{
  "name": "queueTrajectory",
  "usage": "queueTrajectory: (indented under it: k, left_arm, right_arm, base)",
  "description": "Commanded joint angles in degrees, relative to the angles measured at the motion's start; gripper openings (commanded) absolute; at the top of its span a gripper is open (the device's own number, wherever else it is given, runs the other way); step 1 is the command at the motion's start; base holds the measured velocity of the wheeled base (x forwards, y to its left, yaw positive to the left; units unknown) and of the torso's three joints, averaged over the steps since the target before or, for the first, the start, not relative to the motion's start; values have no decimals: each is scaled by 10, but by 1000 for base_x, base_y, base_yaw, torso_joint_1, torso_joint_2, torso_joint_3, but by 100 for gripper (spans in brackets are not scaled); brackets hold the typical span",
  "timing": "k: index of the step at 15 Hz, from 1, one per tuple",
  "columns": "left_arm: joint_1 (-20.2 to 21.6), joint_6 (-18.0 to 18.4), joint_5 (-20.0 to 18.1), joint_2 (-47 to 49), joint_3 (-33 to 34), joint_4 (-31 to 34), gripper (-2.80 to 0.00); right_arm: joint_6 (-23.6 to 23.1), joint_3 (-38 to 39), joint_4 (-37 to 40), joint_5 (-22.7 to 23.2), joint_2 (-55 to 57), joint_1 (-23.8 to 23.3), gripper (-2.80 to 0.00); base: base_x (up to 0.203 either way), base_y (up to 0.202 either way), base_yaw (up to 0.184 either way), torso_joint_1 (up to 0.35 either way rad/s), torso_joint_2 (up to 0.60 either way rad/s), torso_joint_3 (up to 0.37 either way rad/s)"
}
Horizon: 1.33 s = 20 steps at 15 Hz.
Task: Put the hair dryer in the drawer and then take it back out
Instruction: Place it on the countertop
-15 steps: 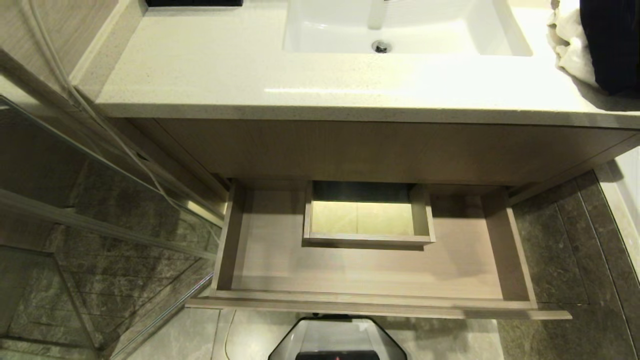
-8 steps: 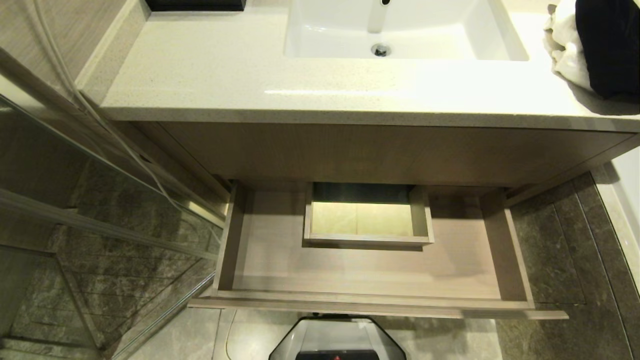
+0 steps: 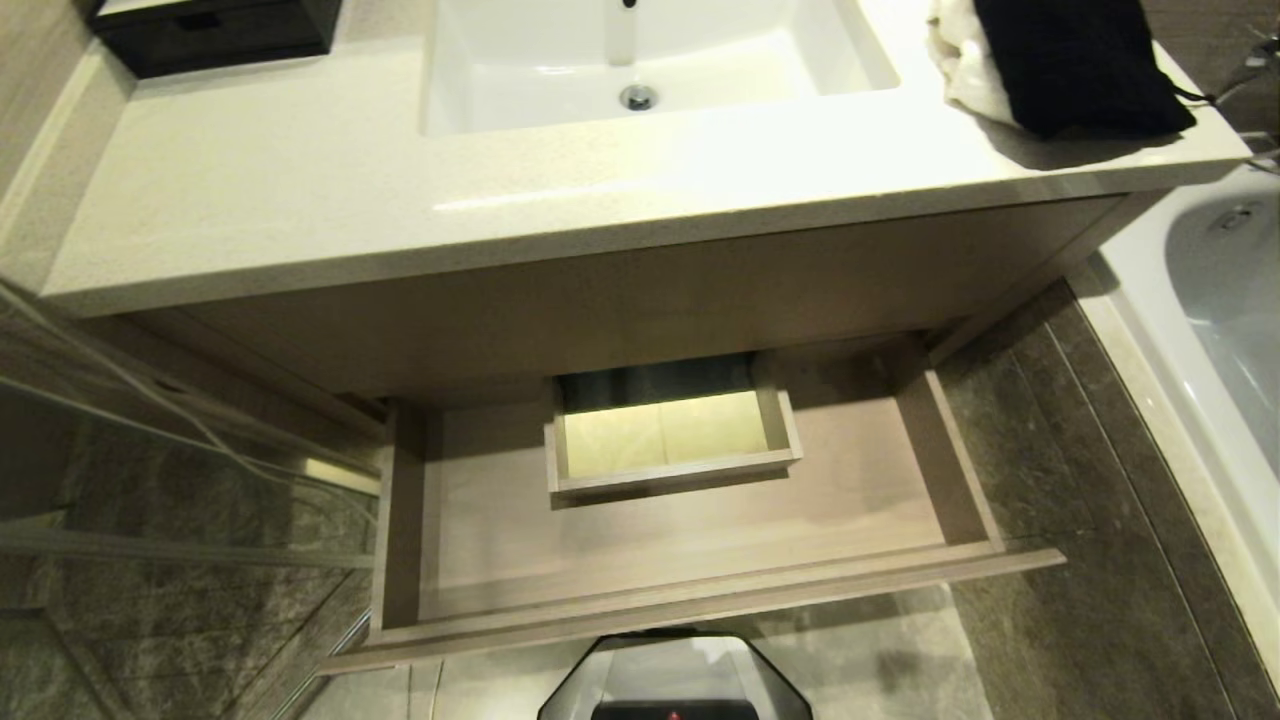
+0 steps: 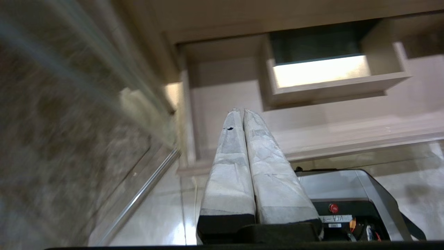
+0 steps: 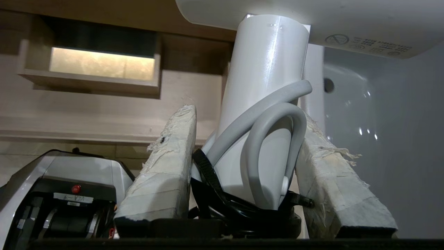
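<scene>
**Hair dryer in hand, drawer wide open**

Swinging round, the head view has shifted: the whole vanity now sits skewed and further left than a second ago, and a bathtub edge (image 3: 1215,300) has come into sight on the right. That is the camera turning; the furniture itself looks put.

Over on the left, the left gripper (image 4: 242,113) hangs low in front of the cabinet, its two taped fingers (image 4: 227,173) pressed flat together on nothing. Moving, by the look of it.

Centre stage, the drawer (image 3: 690,590) is pulled well out, bare inside apart from its boxed cut-out (image 3: 670,470), with the countertop (image 3: 300,200) and sink above it.

And on the right, the right gripper (image 5: 248,118) has the hair dryer (image 5: 267,69) clamped by the handle, fingers about half apart around it, barrel overhead and the cord (image 5: 274,118) looped between the pads with its black tie (image 5: 204,170). It is held in the air, short of the drawer, with neither arm in the head view.

The placing seems to be the step in hand. Done well, I would bring it in over the front panel, aim for the open floor beside the cut-out, and lower it until the barrel rests before letting go, keeping that cord loop from snagging on the rim.
</scene>
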Motion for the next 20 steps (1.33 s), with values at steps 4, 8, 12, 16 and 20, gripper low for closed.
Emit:
queueTrajectory:
  k: [4, 8, 12, 16, 20]
  left_arm:
    - [0, 0, 0, 0, 1, 0, -280]
    - [0, 0, 0, 0, 1, 0, -280]
    - [0, 0, 0, 0, 1, 0, -280]
    - [0, 0, 0, 0, 1, 0, -280]
    - [0, 0, 0, 0, 1, 0, -280]
  right_arm:
    - [-2, 6, 5, -3, -6, 1, -280]
    - [-3, 8, 5, -4, -10, 1, -280]
    - [-2, 8, 3, -18, -9, 1, -280]
    - [-1, 12, 6, -63, -8, 1, -280]
    - [0, 13, 6, -63, -8, 1, -280]
  base:
    - [-1, 7, -152, 4, 2, 0]
    - [1, 2, -20, 2, 0, 1]
    - [0, 0, 0, 0, 0, 0]
    - [0, 2, 24, 1, -1, 1]
    - [0, -7, 174, 0, 1, 2]
